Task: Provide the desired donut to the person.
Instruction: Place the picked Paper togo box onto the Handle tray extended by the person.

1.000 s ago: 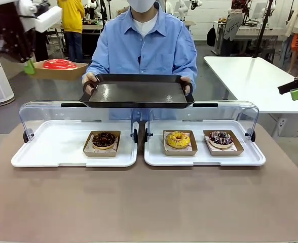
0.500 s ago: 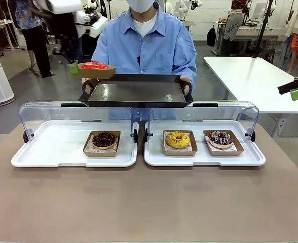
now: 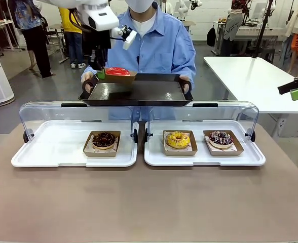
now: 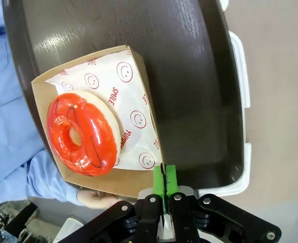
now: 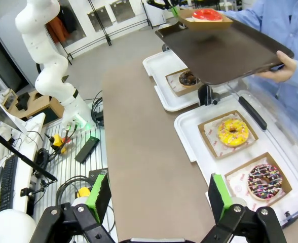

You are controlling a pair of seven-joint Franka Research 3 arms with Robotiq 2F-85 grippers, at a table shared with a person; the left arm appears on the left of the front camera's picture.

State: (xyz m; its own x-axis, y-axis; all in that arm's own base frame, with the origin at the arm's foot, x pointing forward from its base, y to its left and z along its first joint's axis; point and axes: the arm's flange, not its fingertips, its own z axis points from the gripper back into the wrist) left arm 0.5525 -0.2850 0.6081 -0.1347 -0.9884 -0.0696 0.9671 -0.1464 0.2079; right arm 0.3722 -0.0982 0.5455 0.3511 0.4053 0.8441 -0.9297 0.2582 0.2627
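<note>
Now: your left gripper (image 4: 164,174) pinches the carton (image 4: 134,181) rim so the red donut (image 4: 83,134) sits level over the tray (image 4: 194,76) corner; contact unclear. The person (image 3: 149,45) holds the tray out to receive. Right gripper (image 5: 159,196) gapes empty, well off the tray.

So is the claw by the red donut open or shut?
Shut: the left gripper's green pads meet on the rim of the cardboard box holding the red donut.

We see bright, even overhead light in every view. Glare streaks the dark tray (image 4: 189,76), highlights gleam on the red donut (image 4: 99,136), and soft reflections cross the clear lids (image 3: 47,114). Shadows on the table (image 3: 149,202) are faint. Our wrist views bend lines toward the edges; focus is sharp.
</note>
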